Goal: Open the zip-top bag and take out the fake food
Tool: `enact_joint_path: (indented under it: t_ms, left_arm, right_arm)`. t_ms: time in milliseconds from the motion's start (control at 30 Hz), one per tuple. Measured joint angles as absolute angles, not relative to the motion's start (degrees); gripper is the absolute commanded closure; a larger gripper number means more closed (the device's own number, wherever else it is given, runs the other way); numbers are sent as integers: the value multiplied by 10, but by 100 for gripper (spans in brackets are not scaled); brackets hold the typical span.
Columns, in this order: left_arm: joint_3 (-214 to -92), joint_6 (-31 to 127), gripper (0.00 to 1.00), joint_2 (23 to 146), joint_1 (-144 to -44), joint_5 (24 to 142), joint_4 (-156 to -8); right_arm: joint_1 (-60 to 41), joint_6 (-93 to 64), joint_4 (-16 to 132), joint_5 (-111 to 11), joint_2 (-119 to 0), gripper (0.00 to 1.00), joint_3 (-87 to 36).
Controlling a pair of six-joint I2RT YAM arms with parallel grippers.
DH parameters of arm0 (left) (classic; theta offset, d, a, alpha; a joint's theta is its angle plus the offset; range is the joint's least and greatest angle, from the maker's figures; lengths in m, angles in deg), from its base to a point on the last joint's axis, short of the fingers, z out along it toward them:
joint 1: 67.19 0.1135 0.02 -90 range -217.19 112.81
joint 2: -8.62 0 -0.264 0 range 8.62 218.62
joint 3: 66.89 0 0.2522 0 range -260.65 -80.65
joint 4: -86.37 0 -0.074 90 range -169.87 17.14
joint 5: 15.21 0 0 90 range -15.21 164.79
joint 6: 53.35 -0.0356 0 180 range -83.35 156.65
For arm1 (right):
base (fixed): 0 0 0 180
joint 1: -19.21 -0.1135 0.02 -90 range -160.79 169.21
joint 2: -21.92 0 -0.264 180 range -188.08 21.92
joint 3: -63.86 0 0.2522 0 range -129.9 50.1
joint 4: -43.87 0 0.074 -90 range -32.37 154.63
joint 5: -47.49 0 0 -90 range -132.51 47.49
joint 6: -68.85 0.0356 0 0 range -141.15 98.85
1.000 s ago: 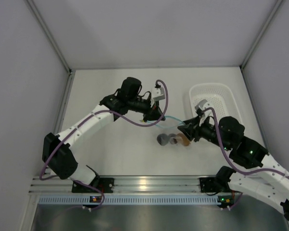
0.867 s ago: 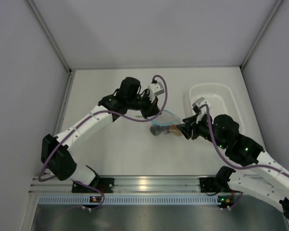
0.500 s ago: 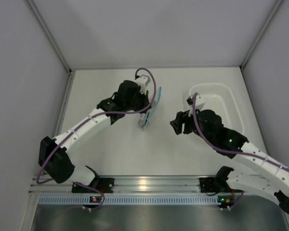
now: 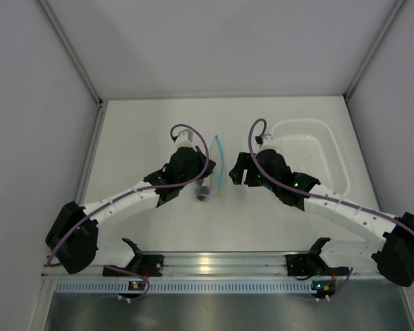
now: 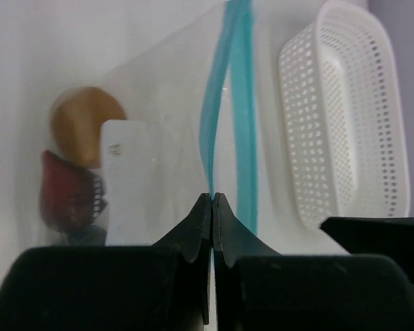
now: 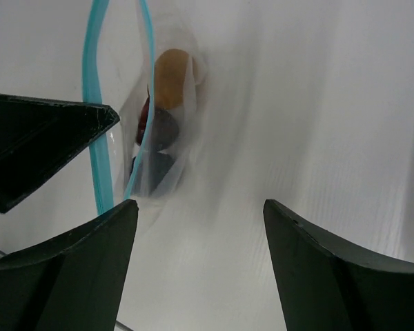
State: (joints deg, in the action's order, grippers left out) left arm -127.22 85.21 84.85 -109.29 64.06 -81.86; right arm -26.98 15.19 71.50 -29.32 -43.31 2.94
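Zip-top bag: mid-table, left of white basket. Left gripper clenched on one blue zip edge. Right gripper, holding it a second ago, now released, jaws spread, just beside. Mouth apparently parted; fake food inside, awaiting removal.

Jaws apart, right claw faces zip-top bag holding fake food.
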Motion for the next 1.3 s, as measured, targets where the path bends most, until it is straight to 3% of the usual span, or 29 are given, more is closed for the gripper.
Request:
enact_joint_path:
  t_ms: [367, 433, 467, 633, 967, 1300]
  left_arm:
    - [-1273, 894, 100, 850, -1115, 604, -881]
    - [-1273, 896, 100, 851, -1116, 603, -881]
    - [-1273, 897, 100, 851, -1116, 603, -882]
    - [-1273, 891, 100, 851, -1116, 598, -885]
    - [-1373, 780, 100, 853, -1116, 535, -743]
    - [-1423, 704, 100, 853, -1130, 529, -633]
  right_arm:
    - [-267, 174, 674, -304, -530, 32, -18]
    - [-267, 171, 671, -303, -540, 40, -23]
    - [-267, 167, 670, -302, -548, 52, -29]
    - [-266, 127, 684, -268, -603, 72, -67]
    - [-171, 45, 745, -185, -604, 68, -46]
    - [-150, 41, 714, -297, -563, 65, 7]
